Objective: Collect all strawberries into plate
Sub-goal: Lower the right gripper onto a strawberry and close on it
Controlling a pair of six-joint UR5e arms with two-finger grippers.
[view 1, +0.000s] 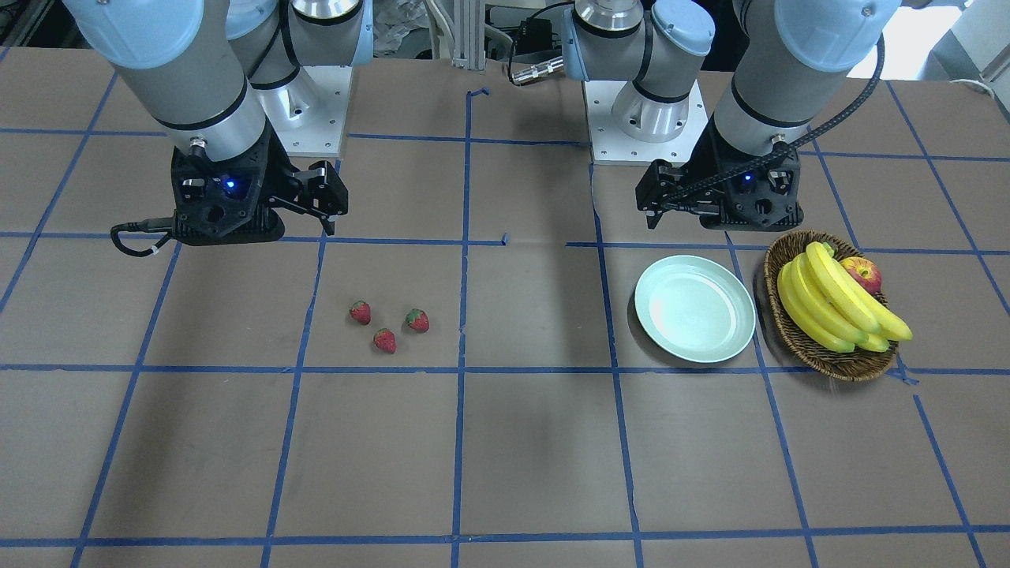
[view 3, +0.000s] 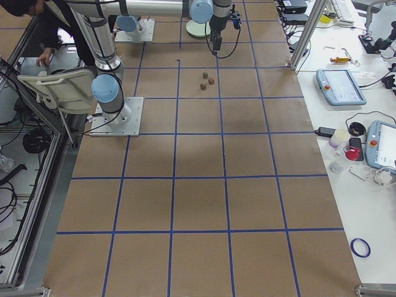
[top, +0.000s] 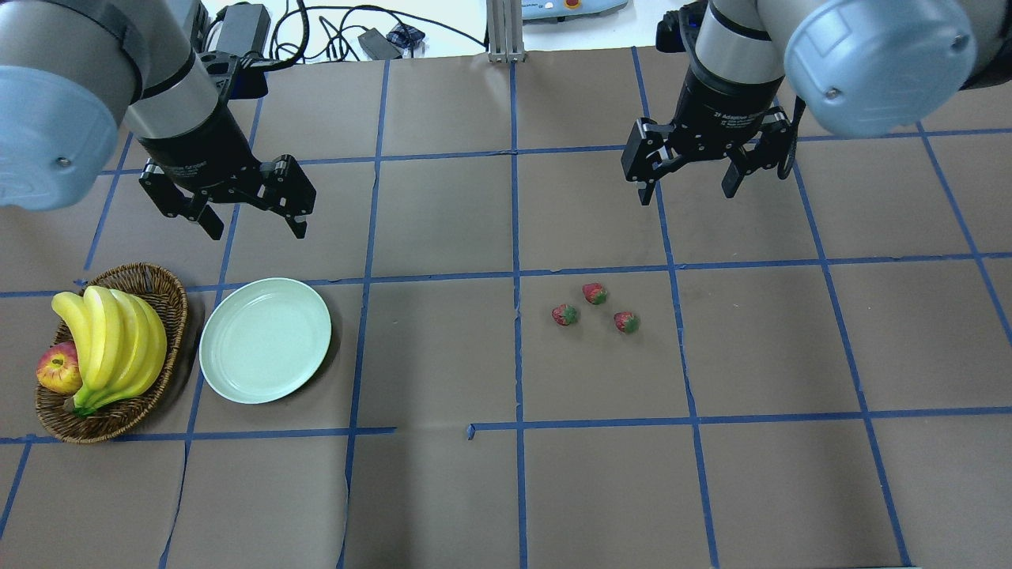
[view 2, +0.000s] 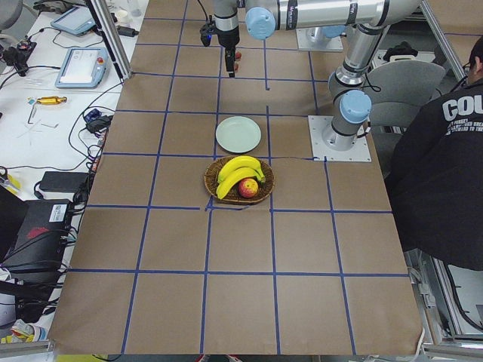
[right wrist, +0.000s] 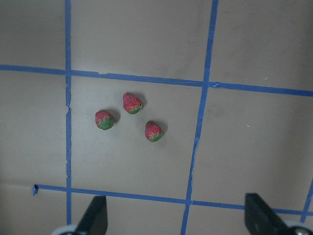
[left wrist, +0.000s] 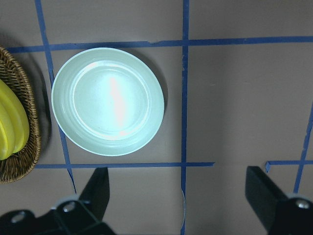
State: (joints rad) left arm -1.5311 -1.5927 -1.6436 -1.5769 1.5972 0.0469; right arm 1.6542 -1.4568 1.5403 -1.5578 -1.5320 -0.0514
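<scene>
strawberries (top: 594, 293) lie near right jaws marked "2f adaptive".

Table (top: 443, 506) topped with brown paper, blue tape grid (top: 515, 237) over it. White bench (view 2: 53, 143) down the left edge of the exterior left view, teach pendant (view 2: 79, 68) on it; aluminium post (view 2: 109, 41) at upper left. Same white bench (view 3: 371, 198) on the right of the exterior right view, grey chair (view 3: 59, 86) upper left. Light flat, even.

Three strawberries (view 3: 211, 80) clustered close on brown table (view 3: 247, 204); right gripper (view 3: 216, 47) beyond them; plate (view 3: 195, 31) farther back.
</scene>
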